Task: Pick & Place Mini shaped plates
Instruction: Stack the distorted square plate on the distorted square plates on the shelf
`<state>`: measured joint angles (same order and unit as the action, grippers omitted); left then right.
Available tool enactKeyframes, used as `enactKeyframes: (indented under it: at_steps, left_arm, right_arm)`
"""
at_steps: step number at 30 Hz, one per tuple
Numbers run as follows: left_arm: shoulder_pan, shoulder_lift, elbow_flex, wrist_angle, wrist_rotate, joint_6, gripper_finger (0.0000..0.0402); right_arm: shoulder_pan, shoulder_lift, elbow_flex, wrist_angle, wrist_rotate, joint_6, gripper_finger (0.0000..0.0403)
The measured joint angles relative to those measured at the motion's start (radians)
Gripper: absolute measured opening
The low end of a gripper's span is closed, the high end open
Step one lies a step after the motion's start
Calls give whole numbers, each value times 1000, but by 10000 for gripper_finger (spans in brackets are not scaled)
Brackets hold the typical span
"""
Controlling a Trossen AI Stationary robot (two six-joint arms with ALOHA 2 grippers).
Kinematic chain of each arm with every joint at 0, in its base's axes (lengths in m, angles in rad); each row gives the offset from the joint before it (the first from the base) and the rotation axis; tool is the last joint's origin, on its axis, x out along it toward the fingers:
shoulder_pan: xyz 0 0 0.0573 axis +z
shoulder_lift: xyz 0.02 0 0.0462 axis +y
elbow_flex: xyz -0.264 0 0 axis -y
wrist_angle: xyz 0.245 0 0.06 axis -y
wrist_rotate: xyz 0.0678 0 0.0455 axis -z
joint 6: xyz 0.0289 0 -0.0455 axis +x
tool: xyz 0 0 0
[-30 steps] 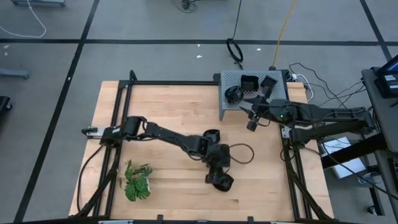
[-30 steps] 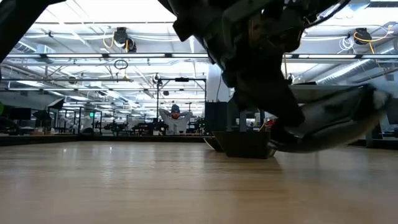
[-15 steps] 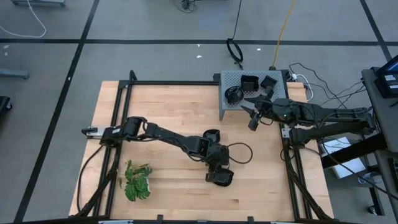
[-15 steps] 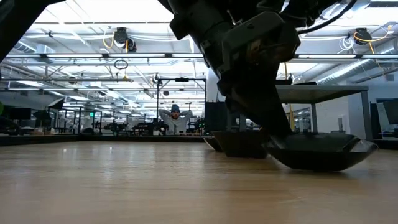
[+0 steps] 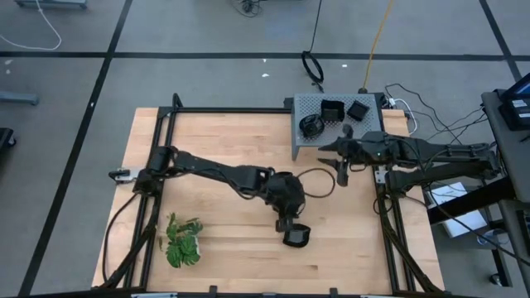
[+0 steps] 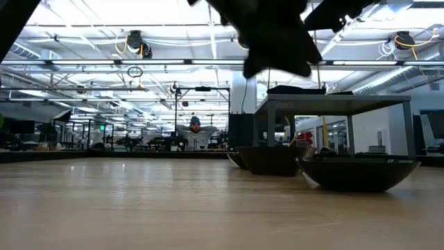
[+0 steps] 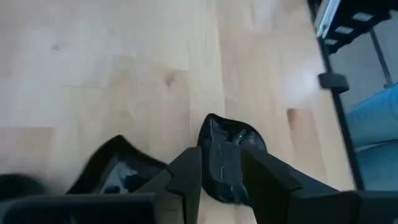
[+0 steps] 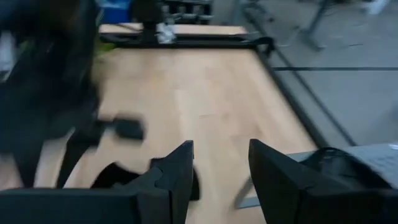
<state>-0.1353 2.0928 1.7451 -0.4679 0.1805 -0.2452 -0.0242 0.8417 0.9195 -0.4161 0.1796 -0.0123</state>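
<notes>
Blurred dark arm (image 8: 43,81) across right wrist view.

Big open robotics lab / industrial hall, not a home. Low view: high ceiling w/ white trusses (image 6: 104,66), strip lighting, hanging cable reels (image 6: 135,43), rows of workbenches and black frames far back; a person (image 6: 195,132) sits there. High view: grey floor w/ black tape lines (image 5: 108,74), loose cables (image 5: 377,37), wooden table (image 5: 215,136) in a black metal frame (image 5: 232,110), two dark robot arms mounted at its sides, small fake plant (image 5: 182,242) as prop.
</notes>
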Motion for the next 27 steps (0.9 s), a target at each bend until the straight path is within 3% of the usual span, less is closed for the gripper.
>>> enactKeyframes:
  at_steps: [7,16,21,27]
  left_arm:
    - [19,-158,0,-187,-95,-76,115]
    - [37,-340,0,-289,-140,-99,115]
    - [42,-432,0,-329,-148,-90,115]
    - [61,-540,0,-400,-194,-42,115]
  right_arm:
    - [0,5,-54,10,-137,-47,141]
    - [26,53,-356,470,-263,-39,141]
    - [47,168,-360,494,-276,-32,141]
    - [46,333,-349,512,-445,-112,141]
